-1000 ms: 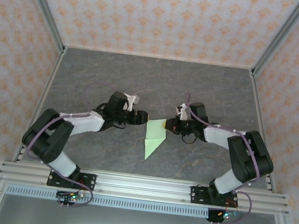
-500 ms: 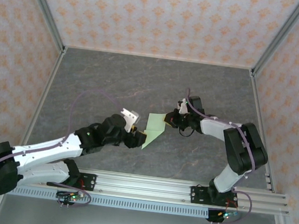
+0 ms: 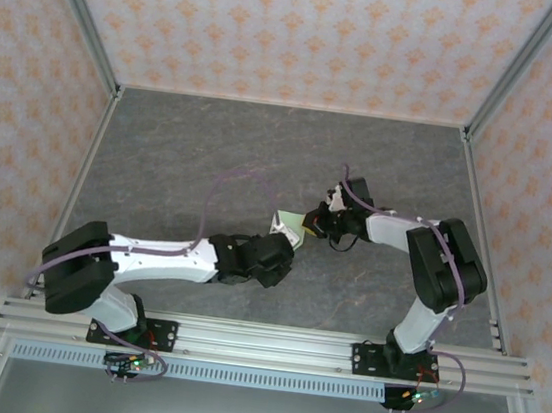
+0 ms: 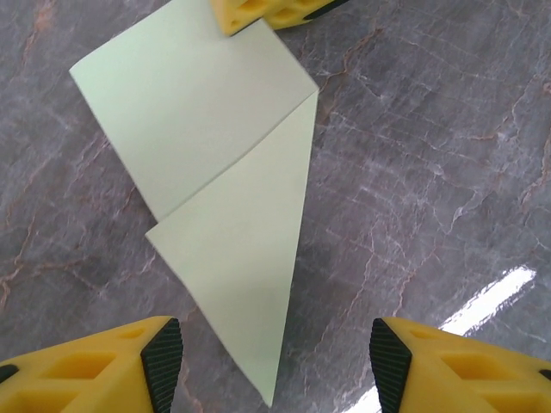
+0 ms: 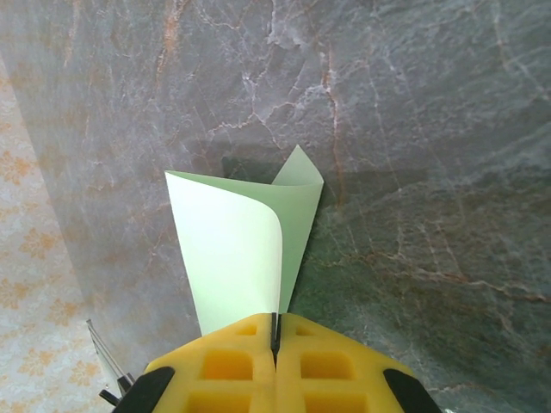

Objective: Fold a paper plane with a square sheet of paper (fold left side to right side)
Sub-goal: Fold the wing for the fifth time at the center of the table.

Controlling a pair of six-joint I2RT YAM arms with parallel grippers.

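Note:
The pale green paper [image 4: 215, 172] lies on the grey table, folded partway into a kite-like shape whose sharp point [image 4: 269, 400] faces my left gripper. My left gripper [image 4: 275, 366] hovers open over that point, one finger on each side of it, touching nothing. In the top view the left gripper [image 3: 284, 246] covers most of the paper [image 3: 291, 230]. My right gripper [image 5: 275, 331] is shut on the paper's far corner, and the paper [image 5: 232, 249] curls up there in a loose roll. From above, the right gripper [image 3: 312, 223] sits at the paper's right edge.
The grey marble-patterned table [image 3: 183, 145] is walled by patterned panels on three sides. An aluminium rail [image 3: 259, 344] runs along the near edge by the arm bases. The left arm's purple cable [image 3: 220, 185] loops above the table.
My left arm has swung in from the left and now hangs over the paper's pointed end. The right gripper has kept hold of the corner and shifted slightly back.

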